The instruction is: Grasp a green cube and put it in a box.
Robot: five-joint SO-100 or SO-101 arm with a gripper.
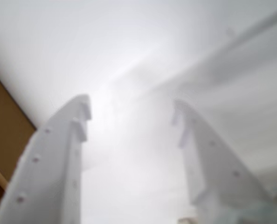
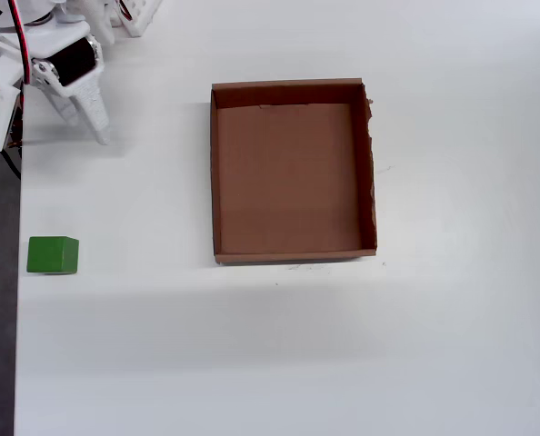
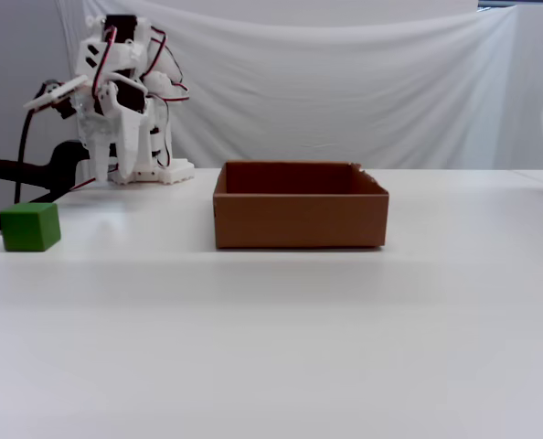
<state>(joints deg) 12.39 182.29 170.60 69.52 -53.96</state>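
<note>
The green cube [image 2: 53, 254] [image 3: 30, 227] sits on the white table close to its left edge in the overhead view. The brown cardboard box [image 2: 288, 182] [image 3: 299, 219] lies in the middle of the table with nothing in it, its ragged edge on the right in the overhead view. My white gripper [image 2: 88, 132] [image 3: 113, 174] hangs at the far left corner, well behind the cube and apart from it. In the wrist view the gripper [image 1: 131, 108] is open, and only blurred white table shows between its fingers.
The table's left edge [image 2: 18, 272] runs just beside the cube, with dark floor past it. The arm's white base [image 3: 153, 169] stands at the back left. A white cloth [image 3: 345, 82] hangs behind the table. A brown surface [image 1: 3, 135] fills the wrist view's left edge.
</note>
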